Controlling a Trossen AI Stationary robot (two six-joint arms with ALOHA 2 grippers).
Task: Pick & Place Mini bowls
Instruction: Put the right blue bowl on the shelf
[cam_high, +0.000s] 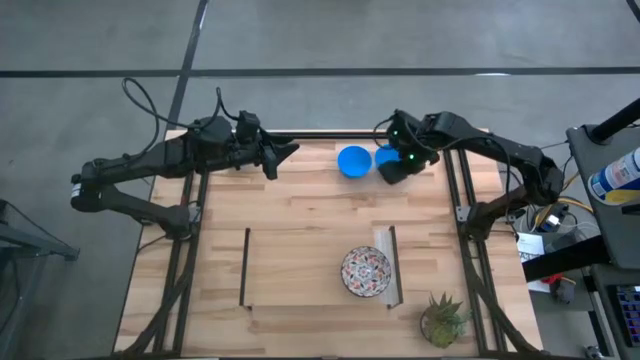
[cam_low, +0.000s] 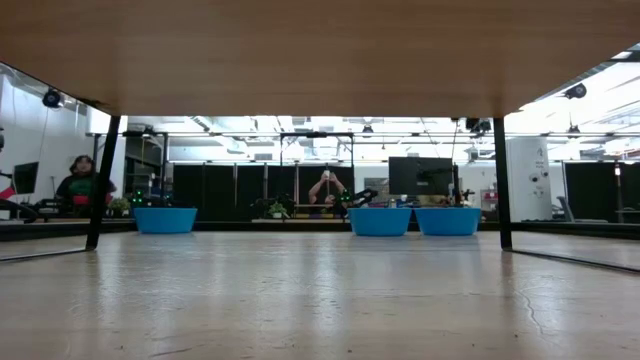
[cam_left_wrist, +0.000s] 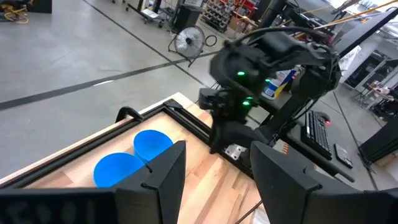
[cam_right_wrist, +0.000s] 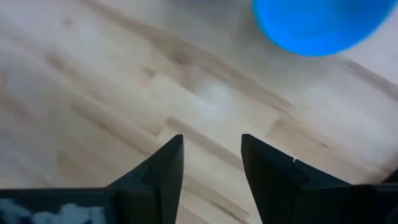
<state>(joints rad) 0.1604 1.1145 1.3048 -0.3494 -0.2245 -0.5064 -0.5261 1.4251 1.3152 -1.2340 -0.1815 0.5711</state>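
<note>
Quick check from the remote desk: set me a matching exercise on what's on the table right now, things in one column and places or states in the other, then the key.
Things:
1. blue bowls
2. patterned bowl
3. green plant
4. right pincer

Places or states:
A. at the table's near right corner
B. open, over bare wood beside a blue bowl
C. side by side at the far edge
D. on top of the raised wooden shelf, toward its right end

Pairs: 1-C, 2-D, 3-A, 4-B
</note>
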